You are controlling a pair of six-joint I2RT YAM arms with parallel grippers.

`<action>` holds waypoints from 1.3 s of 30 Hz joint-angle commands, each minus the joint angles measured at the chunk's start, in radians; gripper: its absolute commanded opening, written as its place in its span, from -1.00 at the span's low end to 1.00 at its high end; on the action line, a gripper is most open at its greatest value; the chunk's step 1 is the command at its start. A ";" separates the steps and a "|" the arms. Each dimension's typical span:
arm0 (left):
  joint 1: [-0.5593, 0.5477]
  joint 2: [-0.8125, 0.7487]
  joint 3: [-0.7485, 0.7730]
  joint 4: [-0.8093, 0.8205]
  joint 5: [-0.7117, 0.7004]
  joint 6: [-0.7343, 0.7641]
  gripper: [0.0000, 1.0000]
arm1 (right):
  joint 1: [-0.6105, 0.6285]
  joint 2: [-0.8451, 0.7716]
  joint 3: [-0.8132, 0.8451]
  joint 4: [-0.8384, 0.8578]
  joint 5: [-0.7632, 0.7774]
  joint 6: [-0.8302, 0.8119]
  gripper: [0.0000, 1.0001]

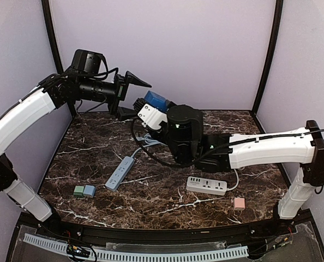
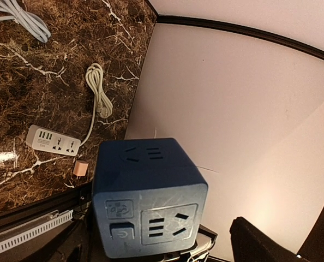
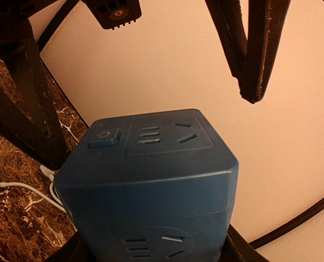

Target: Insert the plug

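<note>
Clamping the blue cube socket (image 1: 157, 100), the right gripper (image 1: 153, 107) holds it aloft toward 12 o'clock of the table (image 1: 85, 144). At the cube's 9 o'clock the left gripper (image 1: 133, 96) hangs, fingers spread apart.

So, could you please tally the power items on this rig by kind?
Flat plastic power strips, pale blue and white: 2
Dark blue plastic cube socket: 1
Total: 3
</note>
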 commanded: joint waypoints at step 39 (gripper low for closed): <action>-0.034 0.036 -0.058 0.032 -0.022 0.020 -0.11 | 0.039 0.066 0.067 0.018 0.063 -0.097 -0.31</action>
